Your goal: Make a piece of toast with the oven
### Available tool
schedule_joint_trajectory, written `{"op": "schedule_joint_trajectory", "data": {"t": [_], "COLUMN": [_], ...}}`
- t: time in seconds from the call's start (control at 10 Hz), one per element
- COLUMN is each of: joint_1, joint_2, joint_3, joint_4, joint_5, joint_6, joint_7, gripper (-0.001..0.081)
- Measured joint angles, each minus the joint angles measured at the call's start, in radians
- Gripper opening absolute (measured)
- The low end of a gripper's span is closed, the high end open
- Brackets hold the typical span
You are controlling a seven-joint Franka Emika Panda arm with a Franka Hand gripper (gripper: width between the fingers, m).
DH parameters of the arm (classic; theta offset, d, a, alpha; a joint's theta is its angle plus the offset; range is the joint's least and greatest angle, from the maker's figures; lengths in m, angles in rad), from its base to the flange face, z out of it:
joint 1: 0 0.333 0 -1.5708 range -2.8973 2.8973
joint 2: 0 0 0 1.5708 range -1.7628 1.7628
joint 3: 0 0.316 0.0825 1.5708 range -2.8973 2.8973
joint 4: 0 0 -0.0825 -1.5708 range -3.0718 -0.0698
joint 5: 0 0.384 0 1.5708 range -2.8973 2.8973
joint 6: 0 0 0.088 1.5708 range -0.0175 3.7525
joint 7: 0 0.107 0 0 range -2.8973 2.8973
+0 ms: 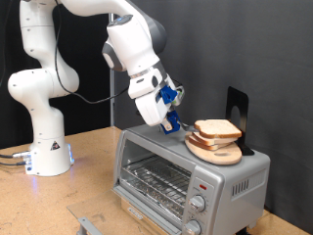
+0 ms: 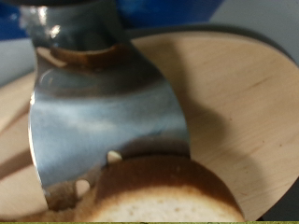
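Observation:
A stack of toast [image 1: 217, 128] slices lies on a round light-wood board [image 1: 219, 152] on top of the silver oven [image 1: 156, 147]. The oven's glass door is open, and its wire rack [image 1: 155, 179] shows. My gripper [image 1: 173, 120] hangs tilted just above the oven top, right beside the toast on the exterior view's left. In the wrist view a wide shiny metal spatula blade [image 2: 103, 103] fills the middle. The toast's brown crust [image 2: 163, 191] sits right against it, on the board [image 2: 234, 103]. The spatula is held between the fingers.
The oven has two round knobs [image 1: 199, 204] and a red light [image 1: 202, 184] on its front. A black upright object [image 1: 236, 110] stands behind the board. The robot's base [image 1: 44, 147] stands on the wooden table [image 1: 88, 196] at the exterior view's left.

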Motion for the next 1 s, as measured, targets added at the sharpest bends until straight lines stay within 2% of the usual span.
{"op": "schedule_joint_trajectory", "data": {"t": [0.4, 0.6, 0.8, 1.0], "joint_1": [0.0, 0.0, 0.006, 0.015], "joint_2": [0.022, 0.029, 0.026, 0.004], "joint_3": [0.008, 0.011, 0.016, 0.016], "joint_4": [0.024, 0.024, 0.013, -0.002], "joint_5": [-0.017, -0.015, 0.026, 0.107], "joint_6": [0.0, 0.043, 0.079, 0.085], "joint_7": [0.039, 0.038, -0.013, -0.099], "gripper": [0.0458, 0.0456, 0.0456, 0.0456]}}
